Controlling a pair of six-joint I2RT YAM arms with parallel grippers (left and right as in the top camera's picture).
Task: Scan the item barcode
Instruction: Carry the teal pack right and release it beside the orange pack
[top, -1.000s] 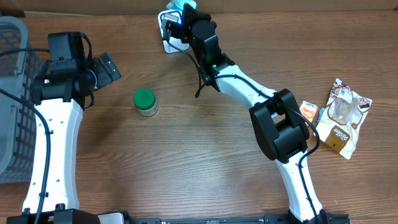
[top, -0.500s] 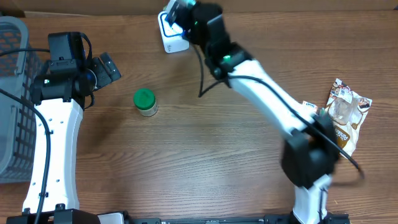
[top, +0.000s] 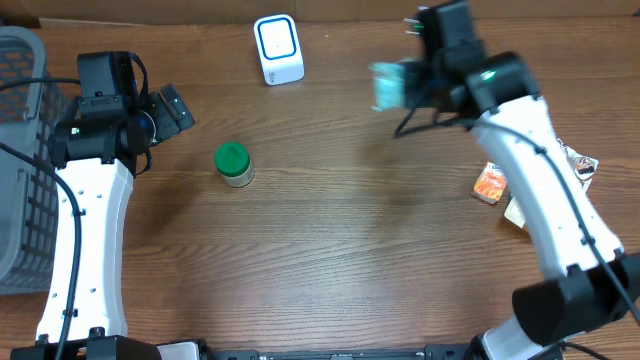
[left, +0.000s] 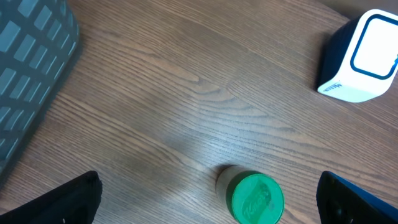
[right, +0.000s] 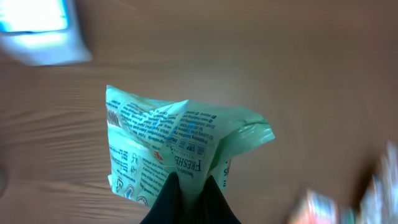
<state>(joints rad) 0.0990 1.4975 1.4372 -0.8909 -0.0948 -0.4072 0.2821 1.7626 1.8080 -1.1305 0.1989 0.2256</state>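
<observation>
Well, the light green crinkled plastic packet (right: 174, 146) is smeared by motion in the overhead view, right of top centre, and I cannot read a barcode on it. The right gripper (right: 189, 186) is clamped on its lower edge. The left gripper (top: 172, 110), upper left, has its jaws wide apart and holds nothing. The grey plastic basket (top: 20, 150) is cut off at the left. On the brown wooden table (top: 320, 250) stand a white box scanner (top: 278, 49), top centre, and a green-lidded jar (top: 233, 163).

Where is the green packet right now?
In the overhead view the green packet is near the top, right of centre, pinched in the right end effector, to the right of the white scanner.
</observation>
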